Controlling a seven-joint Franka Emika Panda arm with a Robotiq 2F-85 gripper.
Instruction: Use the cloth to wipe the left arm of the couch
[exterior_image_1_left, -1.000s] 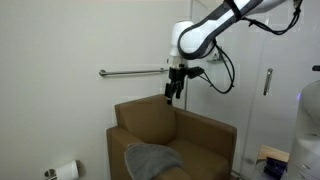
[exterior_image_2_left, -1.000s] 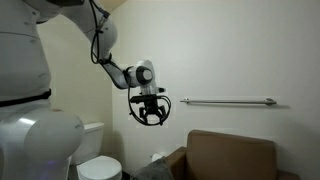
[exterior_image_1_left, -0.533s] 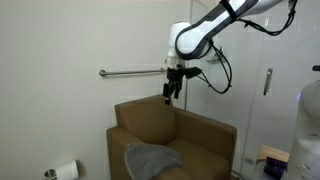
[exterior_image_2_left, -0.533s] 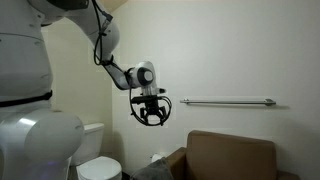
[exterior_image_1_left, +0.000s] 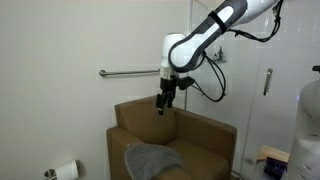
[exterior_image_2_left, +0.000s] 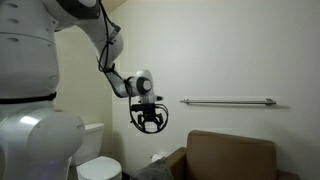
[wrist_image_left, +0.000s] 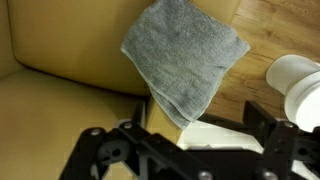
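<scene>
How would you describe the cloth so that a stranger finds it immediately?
Find the brown couch against the white wall. The cloth lies on its front part. It is the only grey, crumpled thing among smooth brown upholstery.

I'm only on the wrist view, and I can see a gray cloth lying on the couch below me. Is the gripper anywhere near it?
Observer: No. In an exterior view the gripper hangs in the air above the backrest of the couch, apart from the gray cloth, which lies lower, toward the couch's front.
Operator: Anything on the wall behind it?
Observer: A horizontal grab bar is mounted on the wall, higher than the fingertips.
Operator: And beside the couch?
Observer: A white toilet stands next to it.
</scene>
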